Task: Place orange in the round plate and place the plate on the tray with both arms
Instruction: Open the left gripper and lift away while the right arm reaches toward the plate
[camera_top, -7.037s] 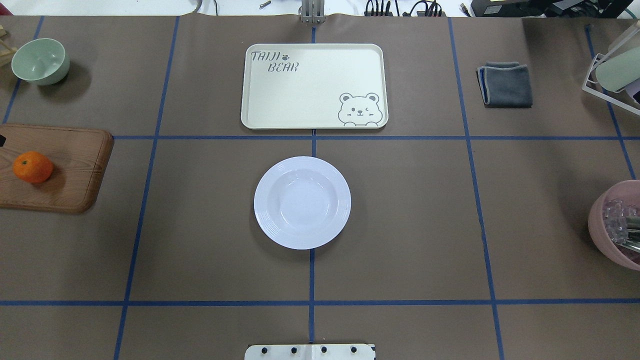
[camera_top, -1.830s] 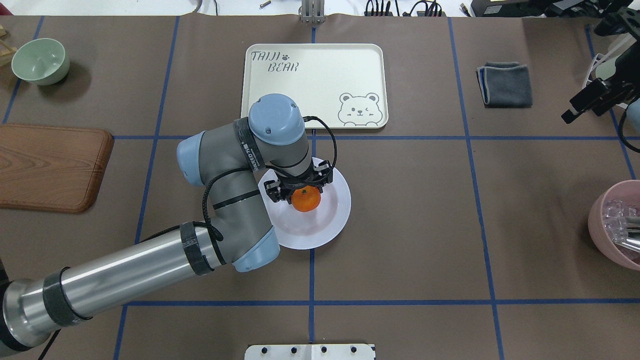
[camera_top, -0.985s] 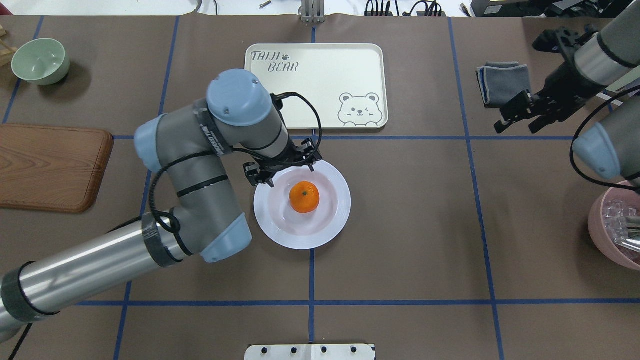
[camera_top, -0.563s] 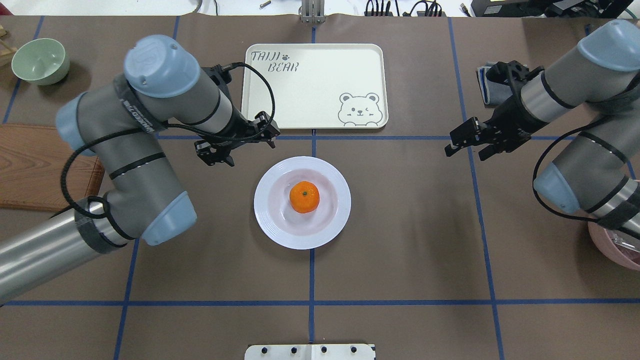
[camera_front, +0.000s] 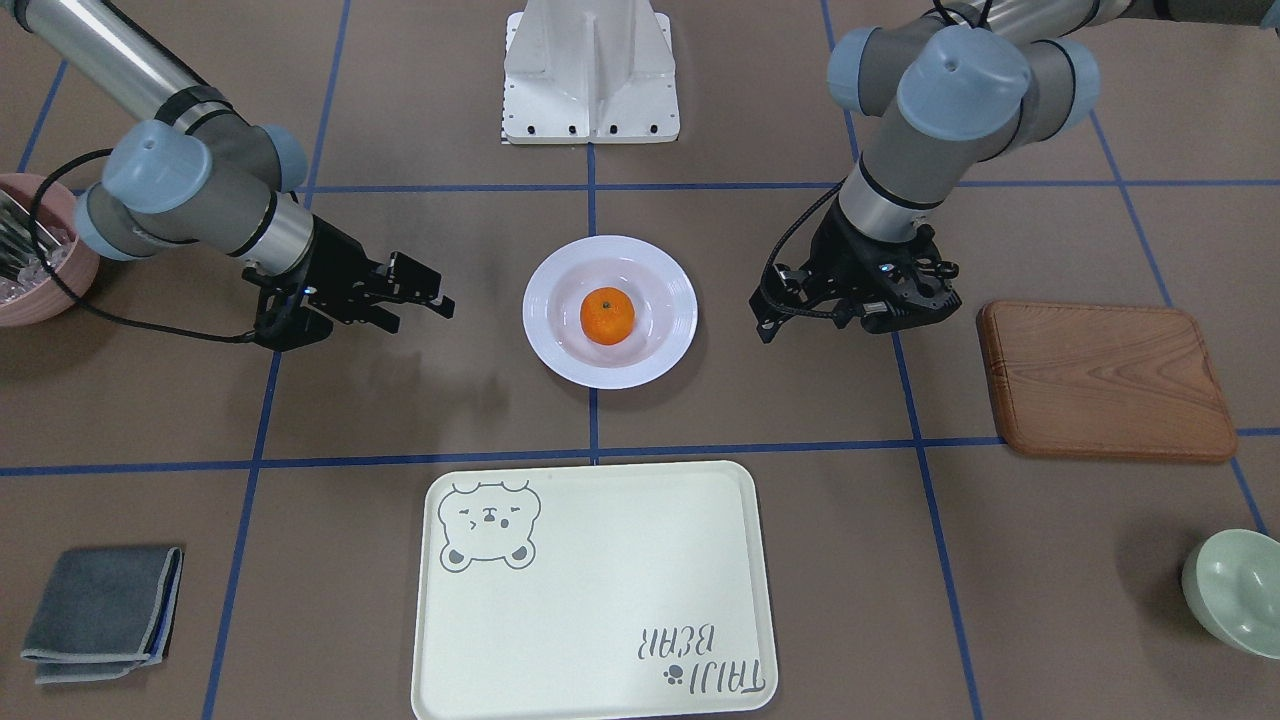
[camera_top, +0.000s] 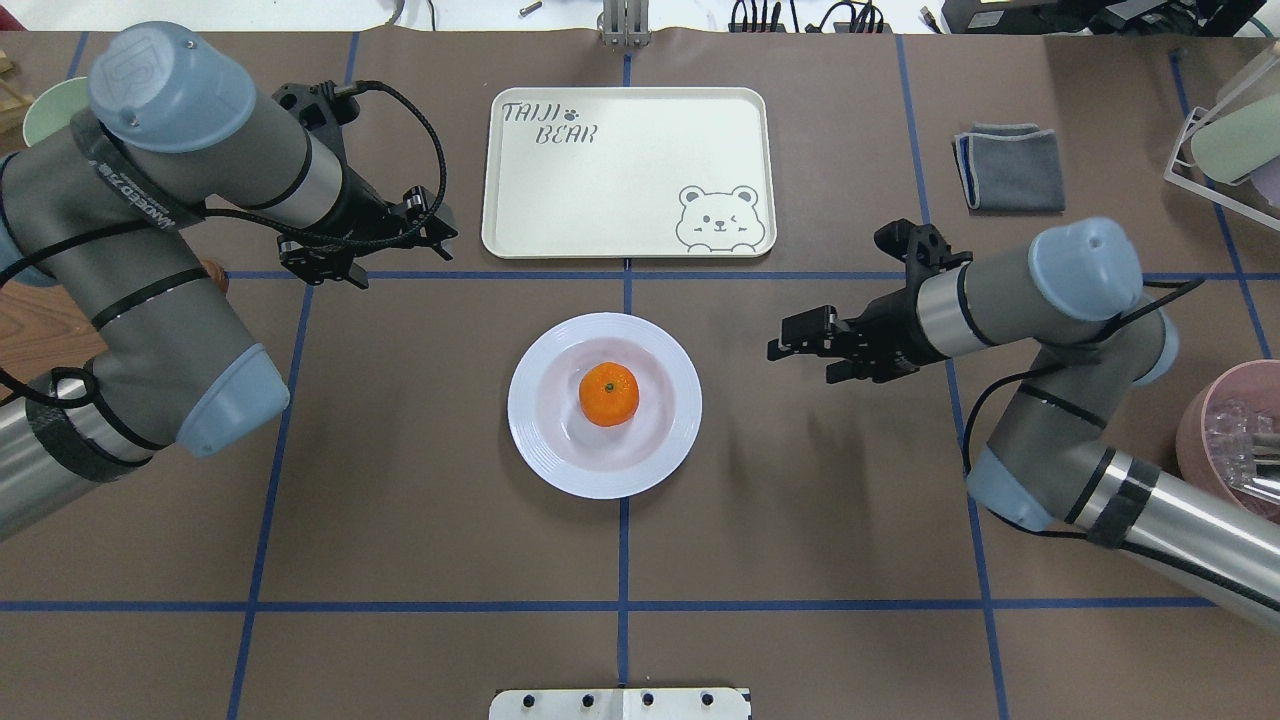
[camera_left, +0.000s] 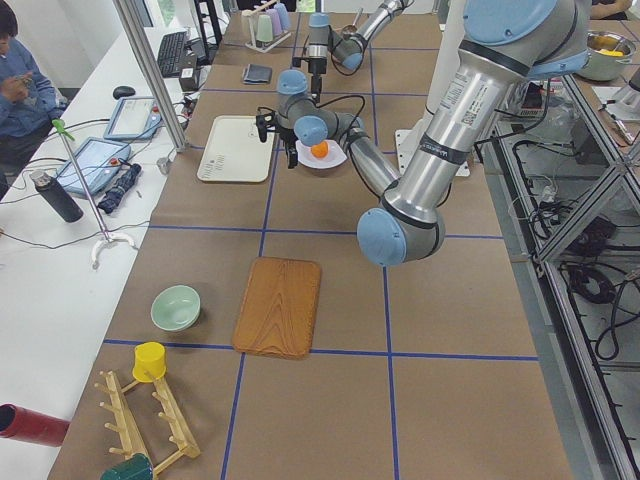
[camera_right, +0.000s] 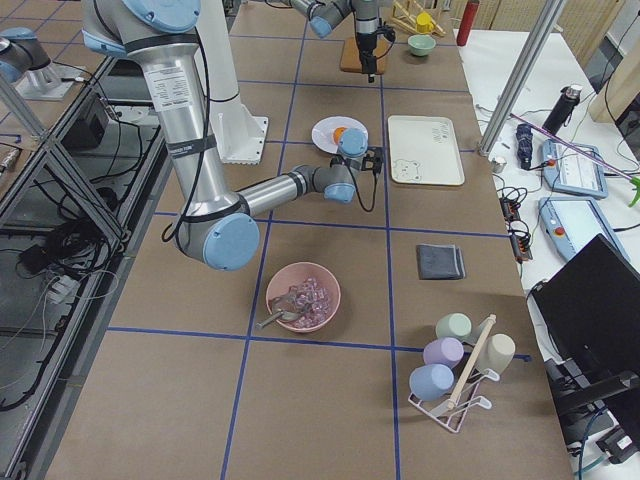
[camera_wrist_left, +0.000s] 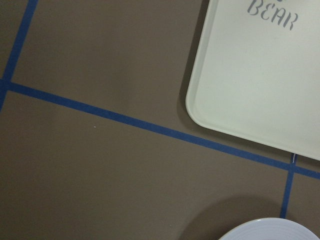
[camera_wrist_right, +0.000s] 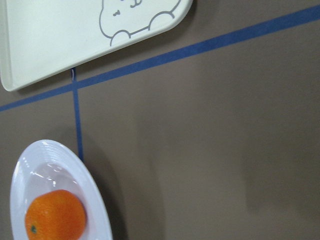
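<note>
Twice finding change against the moment just before. Finding the left gripper (camera_top: 375, 245) drawn away from the round plate (camera_top: 545, 455) toward the robot's left — hanging now well apart from the rim, just beside the near left corner of the tray (camera_top: 620, 180). Finding the right gripper (camera_top: 805, 362) brought inward and back toward the robot, pointing its fingers at the plate from the robot's right, near the rim yet not touching it. Seeing no shift in the plate, nor in the orange (camera_top: 608, 393).

Reading both pairs of jaws as standing parted, gripping nothing.

Finding the orange sitting in the middle of the plate's well, between the two grippers and touched by neither. Noting the green stem dot facing straight up; being round, showing no long axis to speak of. Same for the plate — lying flat, well upward.

Finding the tray lying flat beyond the plate, on the far side of both grippers from the robot. Tracing its long axis crosswise, from the left gripper's side toward the right gripper's side. Reading the lettering at the end beside the left gripper and the bear face at the end toward the right gripper, both upright as read from the robot's side.
</note>
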